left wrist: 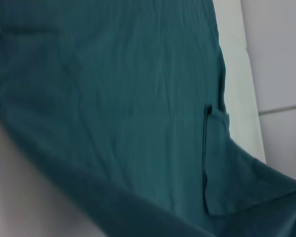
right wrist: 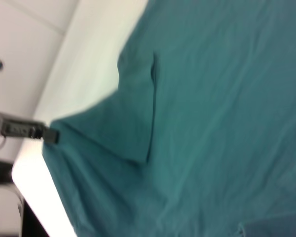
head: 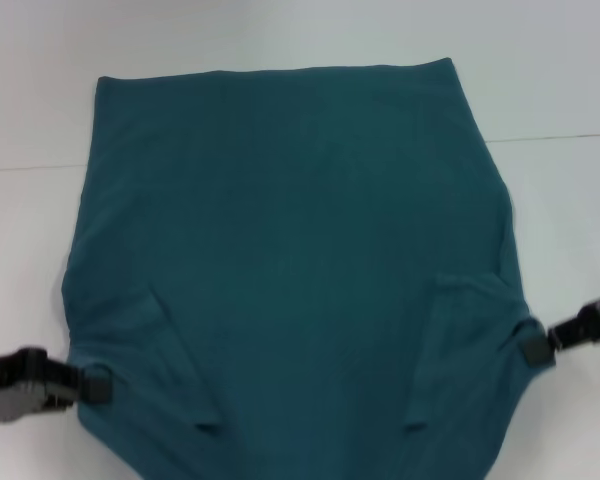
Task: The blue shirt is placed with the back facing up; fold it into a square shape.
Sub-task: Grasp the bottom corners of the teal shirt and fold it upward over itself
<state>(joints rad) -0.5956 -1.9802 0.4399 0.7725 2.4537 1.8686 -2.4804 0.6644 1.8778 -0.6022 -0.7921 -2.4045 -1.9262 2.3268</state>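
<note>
The blue shirt (head: pixel 300 250) lies spread on the white table, its plain side up and its hem toward the far side. My left gripper (head: pixel 97 384) is shut on the shirt's left edge by the sleeve. My right gripper (head: pixel 536 351) pinches the right edge by the other sleeve. Both sleeves are folded inward over the body. In the right wrist view the shirt (right wrist: pixel 227 98) rises to a peak where the left gripper (right wrist: pixel 50 136) holds it. The left wrist view shows the shirt (left wrist: pixel 113 98) with a folded sleeve flap; no fingers show there.
The white table (head: pixel 540 80) surrounds the shirt, with a thin seam line crossing it behind the shirt's middle. The near table edge (right wrist: pixel 34 192) runs close to the shirt's collar end, with dark floor beyond it.
</note>
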